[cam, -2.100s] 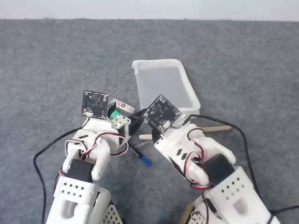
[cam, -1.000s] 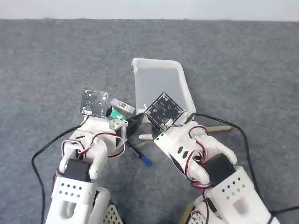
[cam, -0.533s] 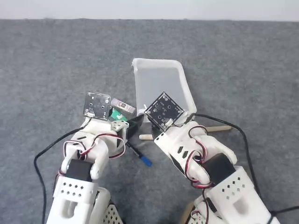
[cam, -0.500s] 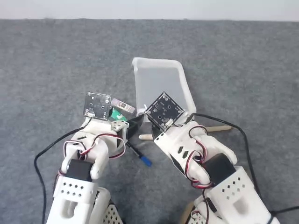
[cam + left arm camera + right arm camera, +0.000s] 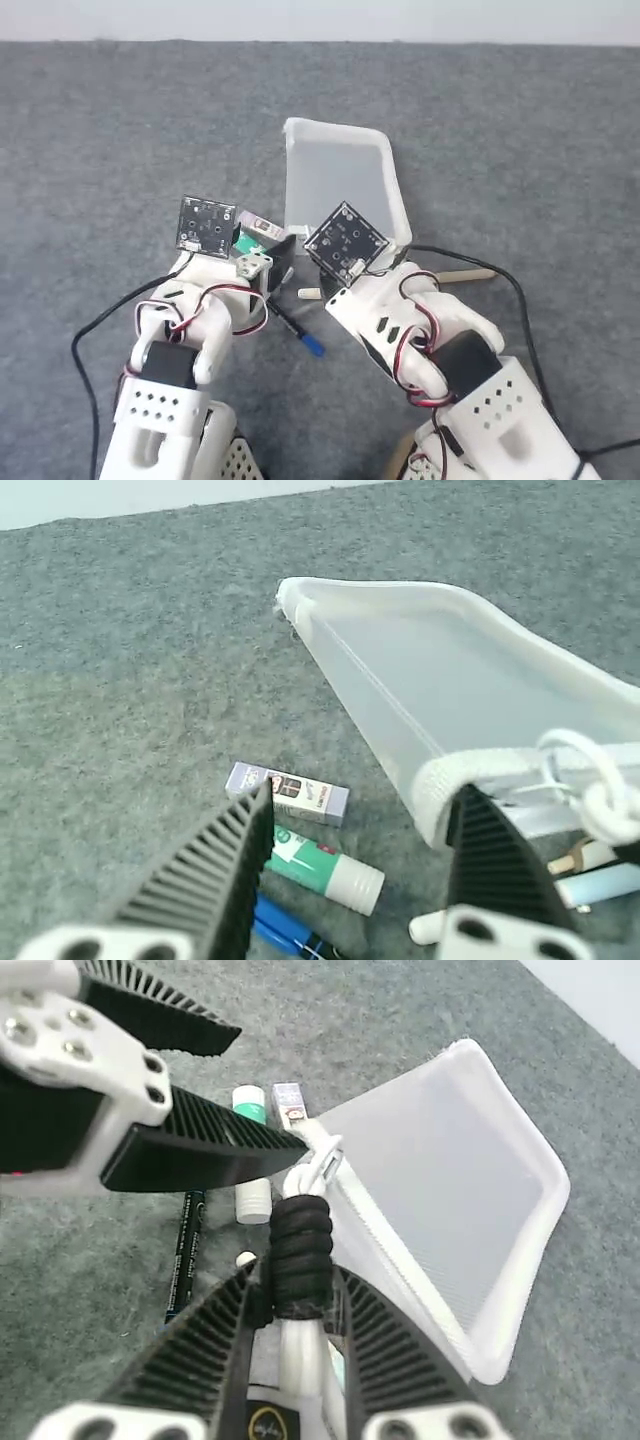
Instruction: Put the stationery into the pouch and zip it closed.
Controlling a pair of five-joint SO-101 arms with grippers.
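- Grey felt bench (image 5: 120, 120) carries a pouch (image 5: 340, 180); glue stick (image 5: 320, 858) and pen (image 5: 280, 930) lie outside.
- Right pincer (image 5: 298, 1280) grips the zip cord (image 5: 300, 1245), left pincer (image 5: 360, 810) gapes: a tug could drag the unheld pouch.

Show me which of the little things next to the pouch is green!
The tube: it has a green body and a white cap, and lies between the small boxed eraser and the blue pen.

I read the table cover (image 5: 120, 130) as rough matt grey felt, the pouch (image 5: 340, 185) at twelve o'clock as smooth frosted plastic with a woven cloth rim (image 5: 470, 770), its pull cord (image 5: 300, 1240) as white cord with a ridged black grip, and the fingers (image 5: 205, 1350) of the right gripper (image 5: 295, 1272) as ribbed plastic.
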